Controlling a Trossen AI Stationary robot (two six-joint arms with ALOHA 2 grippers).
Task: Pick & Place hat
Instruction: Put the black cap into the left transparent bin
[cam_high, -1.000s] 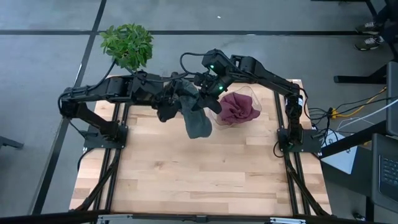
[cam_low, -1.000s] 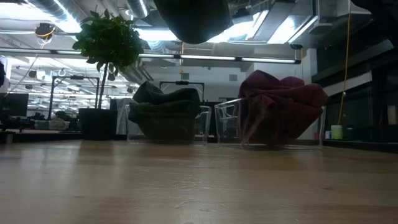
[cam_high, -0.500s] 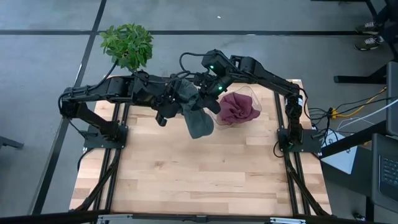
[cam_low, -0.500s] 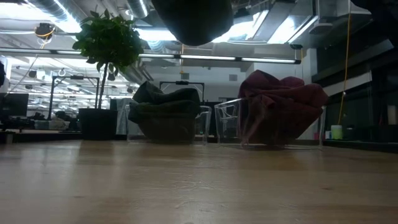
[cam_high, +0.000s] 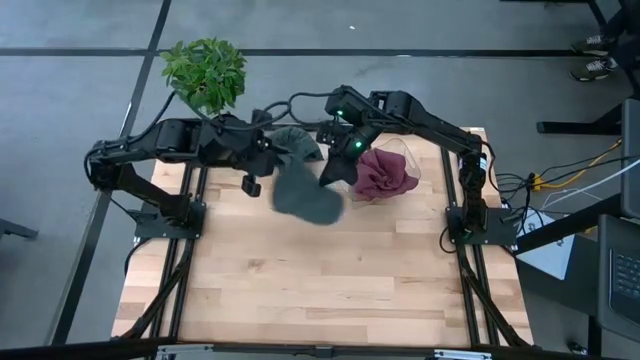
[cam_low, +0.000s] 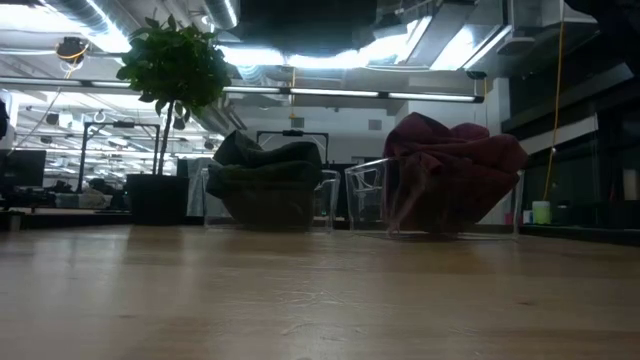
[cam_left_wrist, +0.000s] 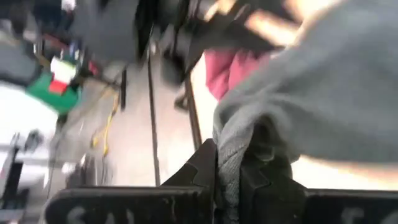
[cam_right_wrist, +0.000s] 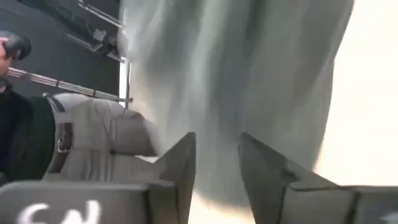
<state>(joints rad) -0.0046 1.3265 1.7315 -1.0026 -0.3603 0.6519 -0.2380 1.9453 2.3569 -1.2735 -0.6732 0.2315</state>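
Observation:
A grey knit hat (cam_high: 305, 195) hangs above the far middle of the table. In the low view only its dark underside (cam_low: 300, 12) shows, at the top edge. My left gripper (cam_high: 272, 160) is at the hat's left side and shut on it (cam_left_wrist: 231, 180). My right gripper (cam_high: 336, 168) stands open at the hat's right side, and grey cloth fills the view just beyond its fingertips (cam_right_wrist: 217, 165). I cannot tell whether the right fingers still touch the cloth. My left gripper pinches a bunched fold of the hat's knit cloth (cam_left_wrist: 232, 146) between its two fingers. The fingers come from the table's left, slanting down. The rest of the hat hangs and spreads beyond them, clear of the table.
A maroon hat (cam_high: 385, 172) lies in a clear bin (cam_low: 370, 190) at the far right. A dark green hat (cam_low: 268, 165) lies in a second clear bin beside it. A potted plant (cam_high: 205, 72) stands beyond the far left corner. The near half of the wooden table (cam_high: 320, 290) is bare.
My left gripper has shut on the hat and rolled, drawing back toward the table's left. My right gripper has opened and let go of the cloth. The hat, which hung narrow between the two grippers, has swung left and spread wider, still clear of the table.

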